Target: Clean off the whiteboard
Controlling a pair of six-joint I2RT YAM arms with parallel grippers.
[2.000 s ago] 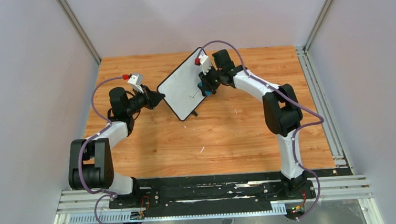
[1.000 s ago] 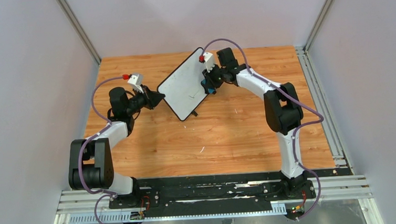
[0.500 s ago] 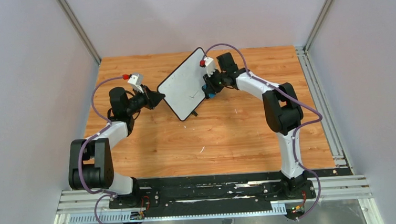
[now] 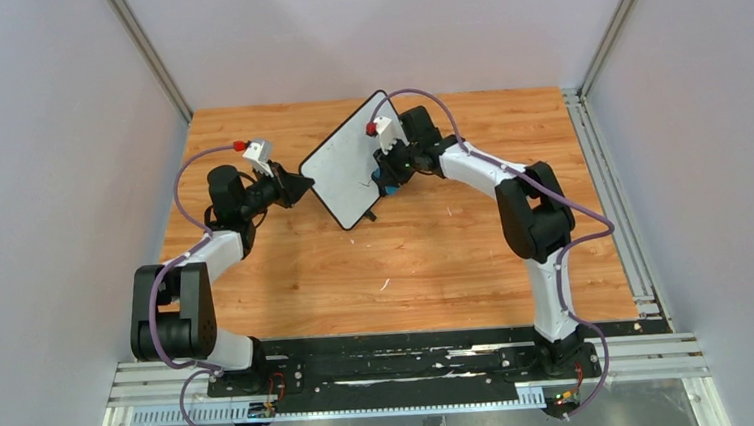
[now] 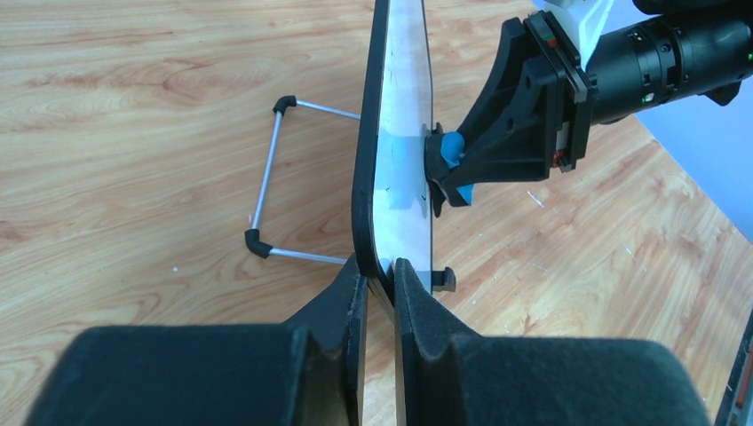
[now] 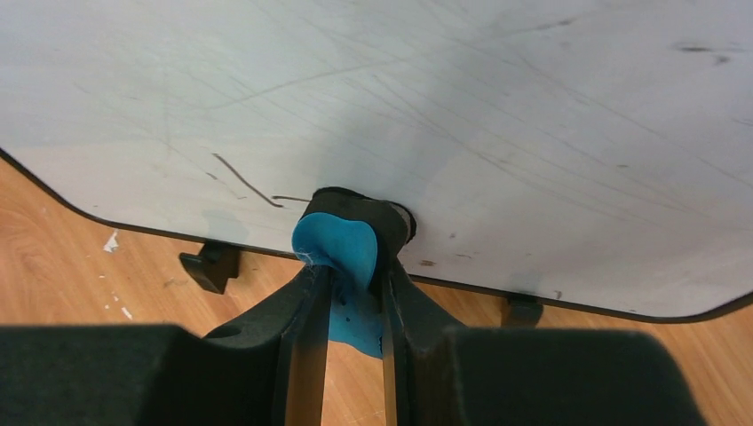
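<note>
Right hand (image 6: pixel 351 271) pinches blue eraser (image 6: pixel 336 250) against whiteboard (image 6: pixel 400 106); left hand (image 5: pixel 379 271) clamps its edge.

The wooden table (image 4: pixel 436 259), light brown with visible grain, stands between plain pale grey walls (image 4: pixel 48 146) on its left, far and right sides, two aluminium posts (image 4: pixel 148 54) rise at its far corners, and metal rails (image 4: pixel 602 157) run along its right and near edges.

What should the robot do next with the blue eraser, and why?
Probably slide the blue eraser sideways onto the black strokes beside it: the right tool holds it against the whiteboard, and the left tool clamps the board's edge.
</note>
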